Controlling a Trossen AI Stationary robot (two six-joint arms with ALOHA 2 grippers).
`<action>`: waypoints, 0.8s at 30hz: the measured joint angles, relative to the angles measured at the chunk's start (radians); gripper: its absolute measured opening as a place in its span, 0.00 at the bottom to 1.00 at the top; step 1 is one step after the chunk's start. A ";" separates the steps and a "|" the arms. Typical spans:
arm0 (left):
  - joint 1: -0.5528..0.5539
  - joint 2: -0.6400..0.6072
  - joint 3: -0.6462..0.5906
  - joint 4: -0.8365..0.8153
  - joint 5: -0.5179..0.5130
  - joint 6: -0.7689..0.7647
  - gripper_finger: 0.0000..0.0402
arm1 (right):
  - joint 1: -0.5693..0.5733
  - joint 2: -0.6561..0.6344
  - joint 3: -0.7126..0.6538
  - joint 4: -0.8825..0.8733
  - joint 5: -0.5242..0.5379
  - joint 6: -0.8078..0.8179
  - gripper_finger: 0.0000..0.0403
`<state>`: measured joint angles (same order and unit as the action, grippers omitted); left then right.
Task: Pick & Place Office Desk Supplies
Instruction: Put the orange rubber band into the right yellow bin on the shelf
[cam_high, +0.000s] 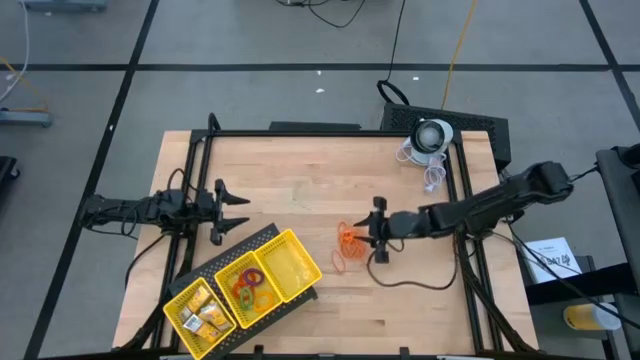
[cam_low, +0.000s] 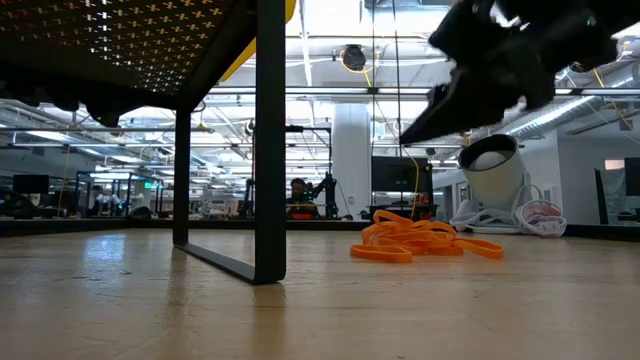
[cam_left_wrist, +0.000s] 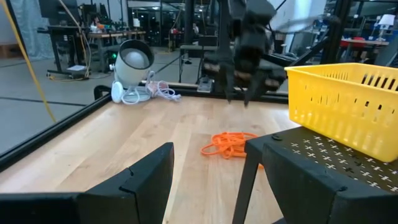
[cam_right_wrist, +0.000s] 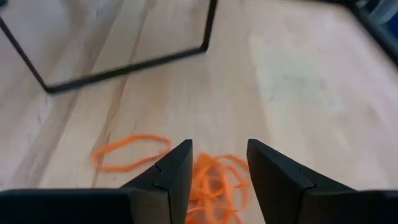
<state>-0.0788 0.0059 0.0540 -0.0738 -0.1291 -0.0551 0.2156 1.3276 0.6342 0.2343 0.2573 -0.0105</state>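
I see a light wood counter (cam_high: 300, 175). Orange rubber-band loops (cam_high: 348, 245) lie near centre, toward 4 o'clock. Black perforated stand (cam_high: 235, 250) at 7 o'clock, its legs on the wood. White lamp with coiled cable (cam_high: 428, 145) at 1 o'clock.

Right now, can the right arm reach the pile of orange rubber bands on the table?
Probably yes. The right gripper hangs open just beside the orange rubber bands, and nothing stands between them.
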 joint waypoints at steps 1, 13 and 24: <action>0.000 0.000 0.000 0.000 -0.002 0.000 0.64 | 0.007 0.035 0.000 0.020 0.000 -0.001 0.35; 0.000 0.000 0.000 0.000 -0.002 -0.003 0.64 | 0.035 0.315 0.000 0.262 -0.026 0.025 0.35; 0.000 0.000 -0.001 0.002 -0.002 -0.002 0.64 | 0.035 0.422 0.015 0.266 0.010 0.106 0.35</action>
<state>-0.0788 0.0063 0.0532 -0.0719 -0.1314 -0.0574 0.2508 1.7492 0.6495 0.5003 0.2668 0.0953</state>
